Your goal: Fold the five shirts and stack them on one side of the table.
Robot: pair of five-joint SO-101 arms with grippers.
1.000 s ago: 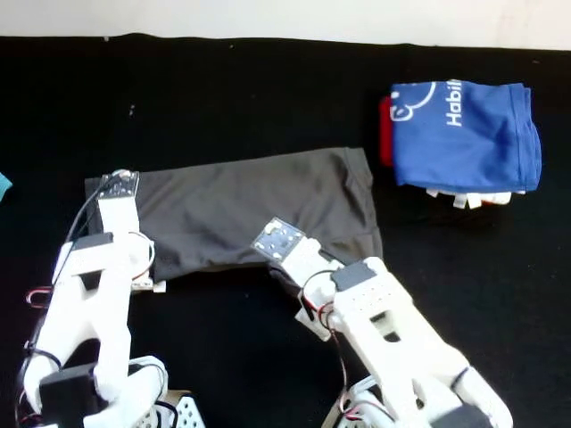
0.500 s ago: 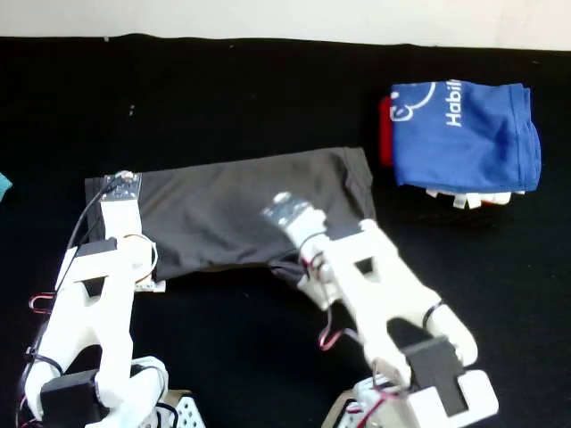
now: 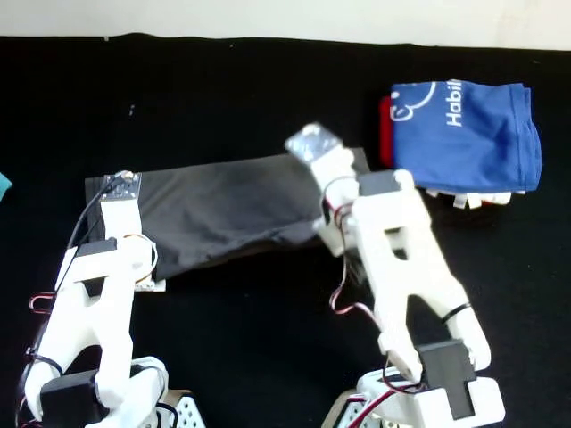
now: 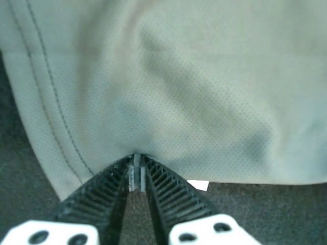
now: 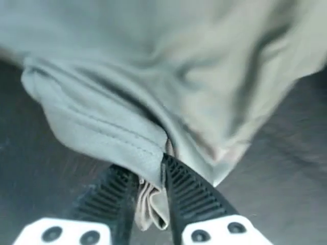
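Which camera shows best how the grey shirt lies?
The high view: most of the grey shirt shows, an arm at each end. The left wrist view shows a plain edge in the left gripper; the right wrist view, bunched fabric in the right gripper.

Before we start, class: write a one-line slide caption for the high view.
Left gripper and right gripper clamp opposite ends of the grey shirt, folded blue shirt nearby.

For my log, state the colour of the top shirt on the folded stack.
Blue, with white print; the top shirt shows best in the high view.
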